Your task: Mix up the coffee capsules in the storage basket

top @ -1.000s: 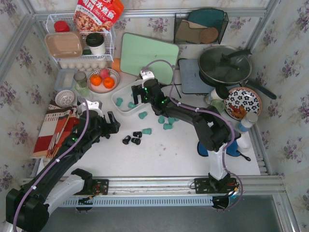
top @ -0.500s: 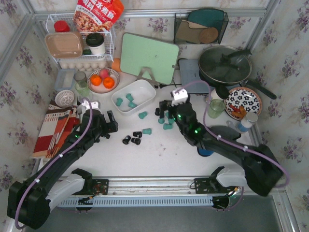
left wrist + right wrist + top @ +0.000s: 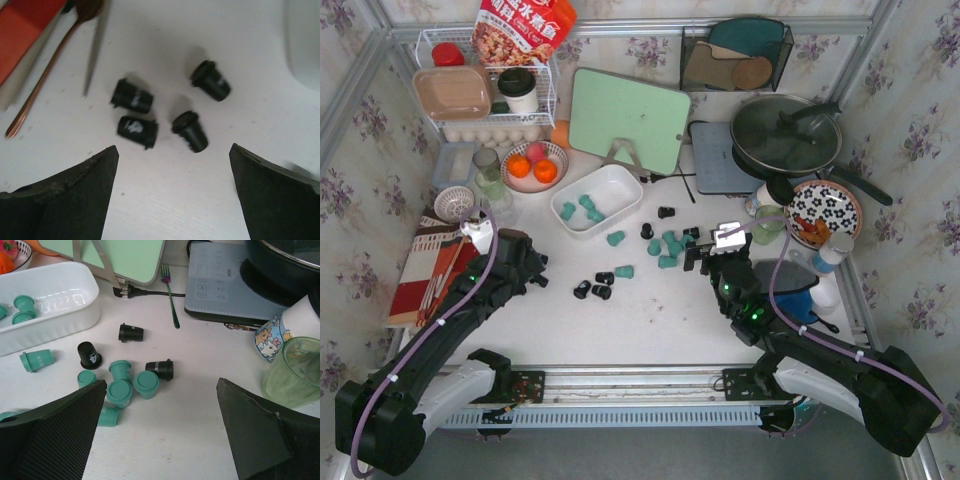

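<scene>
Roughly: white tabletop (image 3: pixel 650 325), floral-papered walls (image 3: pixel 920 130). Storage basket (image 3: pixel 618 187) sits back-left of centre w/ 3 teal coffee capsules (image 3: pixel 585 201) inside. We count 4 black capsules (image 3: pixel 132 96) under left gripper (image 3: pixel 172 165), 3 more nr right gripper (image 3: pixel 162 391); loose teal partly hidden, count unsure. Both grippers gape wide, empty.

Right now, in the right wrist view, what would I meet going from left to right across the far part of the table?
storage basket → black capsule lying on its side → fork → induction cooker → green glass
</scene>
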